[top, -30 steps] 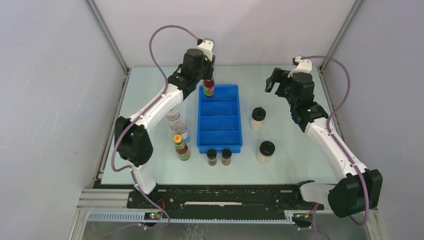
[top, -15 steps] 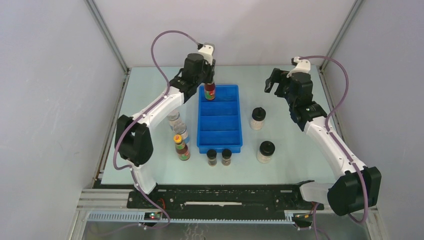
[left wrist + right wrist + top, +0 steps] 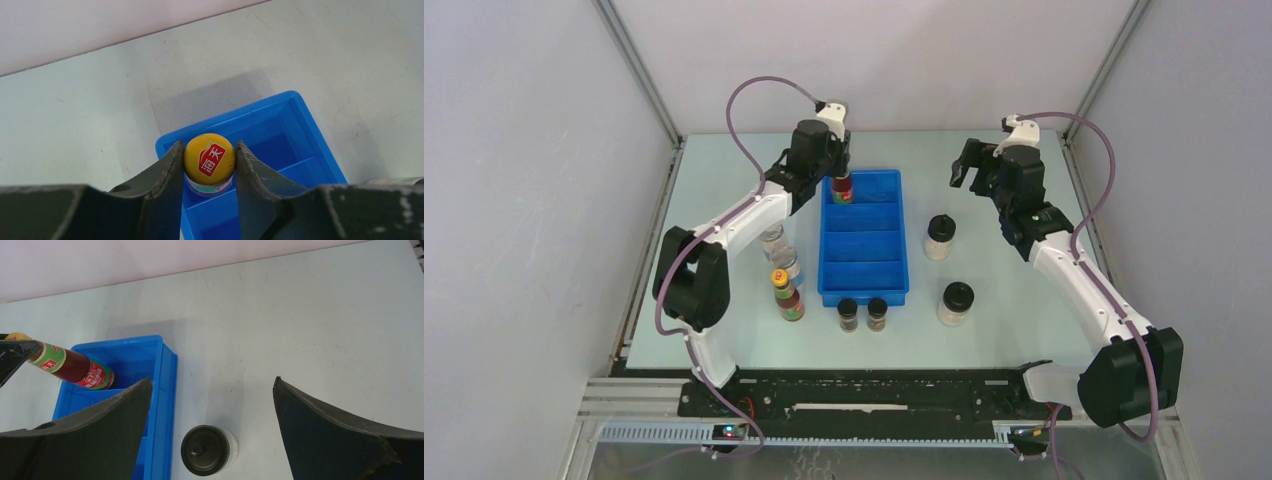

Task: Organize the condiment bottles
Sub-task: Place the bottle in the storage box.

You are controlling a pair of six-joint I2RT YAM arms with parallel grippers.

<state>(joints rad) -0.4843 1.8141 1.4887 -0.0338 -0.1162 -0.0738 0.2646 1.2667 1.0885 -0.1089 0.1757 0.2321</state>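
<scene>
My left gripper (image 3: pixel 838 172) is shut on the yellow cap (image 3: pixel 209 158) of a red sauce bottle (image 3: pixel 842 187), whose base is down in the far compartment of the blue tray (image 3: pixel 864 297). My right gripper (image 3: pixel 969 165) hangs open over the table right of the tray, above a pale black-lidded jar (image 3: pixel 206 450). On the table left of the tray stand another red sauce bottle (image 3: pixel 786 293) and two clear grey-lidded jars (image 3: pixel 772 238). Two tiny dark jars (image 3: pixel 848 314) stand at the tray's near end. A second pale jar (image 3: pixel 954 303) stands nearer on the right.
The tray's other compartments (image 3: pixel 864 245) hold nothing. Grey enclosure walls rise on both sides and behind the table. In the right wrist view the held bottle (image 3: pixel 75 371) and the tray's far corner (image 3: pixel 167 370) show at the left.
My left gripper has carried the red sauce bottle down and slightly back into the tray's far compartment. My right arm has drifted a little to the left, still open.
</scene>
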